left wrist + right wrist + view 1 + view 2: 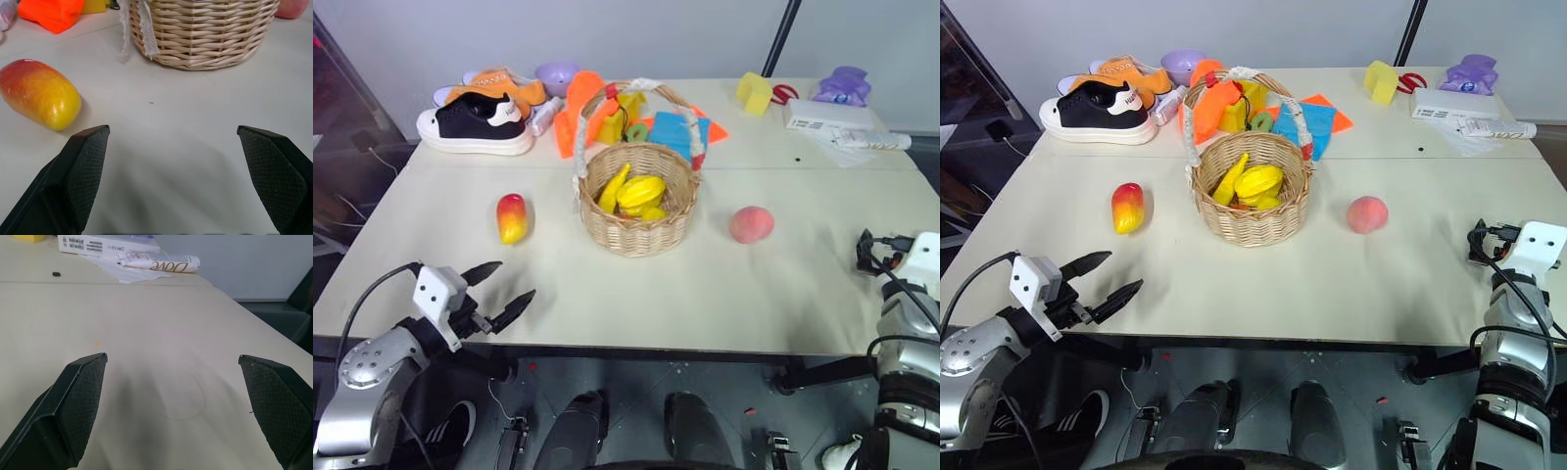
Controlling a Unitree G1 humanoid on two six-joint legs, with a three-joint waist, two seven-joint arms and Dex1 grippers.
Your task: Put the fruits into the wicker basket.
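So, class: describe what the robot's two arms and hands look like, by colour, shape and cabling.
Both arms are silver-grey metal with black cables looped along them. Each wrist carries a white boxy block. The left hand has two pointed black fingers; the right hand's fingers are black with textured pads.

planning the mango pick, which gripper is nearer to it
Left. The left gripper sits open at the table's near edge just in front of the mango; the right gripper is open at the far right edge, past the wicker basket.

wicker basket [639,201]: 1 | mango [512,217]: 1 | peach [751,224]: 1 | yellow fruits in basket [639,192]: at least 2 | sneakers [478,125] on table: 3 | purple bowl [557,74]: 1 | table [724,284]: 1
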